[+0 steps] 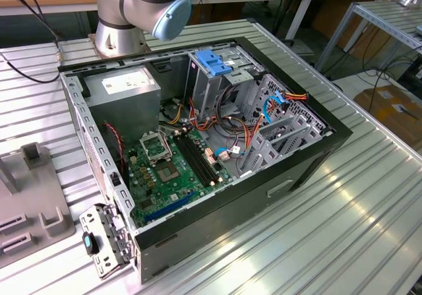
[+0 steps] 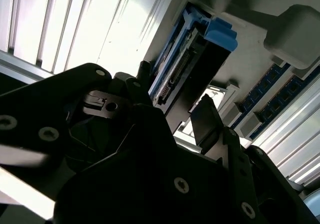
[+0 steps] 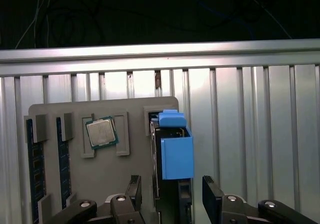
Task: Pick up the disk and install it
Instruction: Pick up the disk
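The gripper [image 3: 172,185] is spread, with one black finger [image 3: 134,193] on each side of the disk [image 3: 177,156]. A small gap shows between each finger and the disk, so it is not yet pinched. The disk stands on its edge in a slot of a grey holder [image 3: 135,108], with its blue side rail turned toward the camera in the first wrist view. In the second wrist view the same blue rail [image 2: 220,36] rises beyond a fingertip [image 2: 205,116].

In the same holder, beside the disk, a processor chip [image 3: 101,133] lies flat in a square pocket. Farther along, memory sticks [image 3: 63,159] sit in narrow slots. The holder rests on the ribbed metal counter [image 3: 250,134].

In the exterior view, an open computer case [image 1: 316,151] lies on its side on the counter with the green motherboard [image 1: 168,176] exposed. The arm's base [image 1: 119,34] stands behind it.
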`<state>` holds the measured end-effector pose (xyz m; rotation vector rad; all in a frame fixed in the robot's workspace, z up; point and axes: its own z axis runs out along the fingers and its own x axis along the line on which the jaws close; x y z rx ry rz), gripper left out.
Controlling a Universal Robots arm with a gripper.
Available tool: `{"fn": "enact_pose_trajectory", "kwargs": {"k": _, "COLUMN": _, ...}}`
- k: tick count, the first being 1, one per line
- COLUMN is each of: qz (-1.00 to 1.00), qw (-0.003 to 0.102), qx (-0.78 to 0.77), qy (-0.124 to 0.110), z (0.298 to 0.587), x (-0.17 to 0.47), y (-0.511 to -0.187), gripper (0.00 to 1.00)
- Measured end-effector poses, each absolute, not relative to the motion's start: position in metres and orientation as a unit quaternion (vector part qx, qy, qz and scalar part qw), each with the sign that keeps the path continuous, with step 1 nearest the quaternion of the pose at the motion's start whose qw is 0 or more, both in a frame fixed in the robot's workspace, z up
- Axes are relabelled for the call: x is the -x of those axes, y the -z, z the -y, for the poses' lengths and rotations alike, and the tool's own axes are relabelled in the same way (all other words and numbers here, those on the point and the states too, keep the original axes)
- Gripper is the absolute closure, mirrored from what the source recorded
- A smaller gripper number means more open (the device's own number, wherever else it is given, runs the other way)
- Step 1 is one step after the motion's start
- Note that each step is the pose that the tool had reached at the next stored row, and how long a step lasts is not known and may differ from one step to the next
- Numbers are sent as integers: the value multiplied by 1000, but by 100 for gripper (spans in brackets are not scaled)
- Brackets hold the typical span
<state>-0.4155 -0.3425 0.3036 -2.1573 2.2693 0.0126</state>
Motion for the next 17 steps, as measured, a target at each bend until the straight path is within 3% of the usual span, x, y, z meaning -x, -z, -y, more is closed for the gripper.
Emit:
{"fn": "enact_pose_trajectory", "kwargs": {"k": 6, "qz": -725, "qw": 5, "qx": 689, "qy": -4, "z": 343, "x": 415, "y": -304, "gripper": 40}}
{"fn": "enact_pose_trajectory", "kwargs": {"k": 7, "qz": -725, "qw": 5, "qx": 689, "qy": -4, "z": 343, "x": 415, "y": -304, "gripper": 48}}
{"fn": "enact_pose_trajectory", "kwargs": {"k": 8, "qz": -725, "qw": 5, "qx": 689, "qy": -4, "z": 343, "x": 415, "y": -304, "gripper": 48}}
{"fn": "enact_pose_trajectory", "kwargs": {"k": 9, "qz": -725, "qw": 5, "qx": 689, "qy": -4, "z": 343, "x": 415, "y": -304, "gripper": 60}}
{"fn": "enact_pose_trajectory", "kwargs": {"k": 11, "qz": -725, "qw": 5, "qx": 689, "qy": -4, "z": 343, "x": 415, "y": -304, "gripper": 65}}
{"fn": "enact_pose_trajectory", "kwargs": {"k": 17, "qz": -725, "qw": 5, "qx": 689, "qy": -4, "z": 343, "x": 415, "y": -304, "gripper": 65}}
